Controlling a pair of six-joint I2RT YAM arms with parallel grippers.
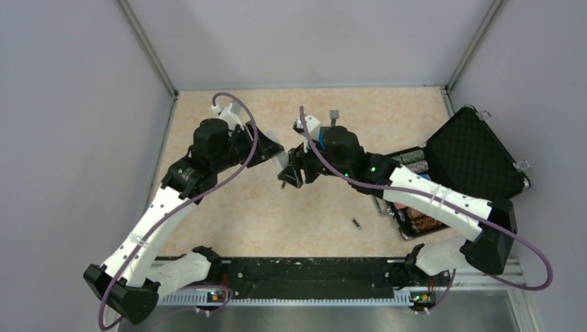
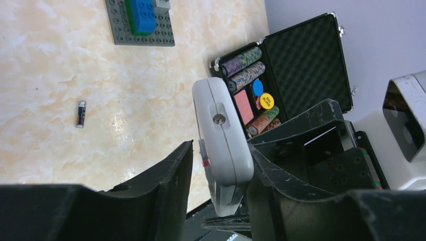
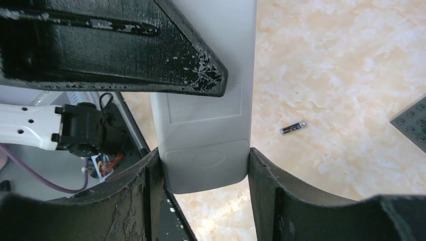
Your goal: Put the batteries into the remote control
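The white remote control [image 1: 282,164] hangs above the middle of the table between both arms. My right gripper [image 3: 203,153] is shut on its lower end, a finger pressed on each long side; its plain back [image 3: 211,125] with a ridged cover faces that camera. My left gripper [image 2: 221,150] stands open around the remote control [image 2: 223,135]: the right finger [image 2: 271,170] touches its edge, while a gap separates the left finger [image 2: 171,175] from it. Two dark batteries lie on the table, with one visible in each wrist view.
An open black case [image 1: 471,159] with poker chips [image 2: 246,70] sits at the right. A grey studded plate with a blue block [image 2: 140,22] lies at the back of the table [image 1: 228,214]. A black rail [image 1: 304,273] runs along the near edge.
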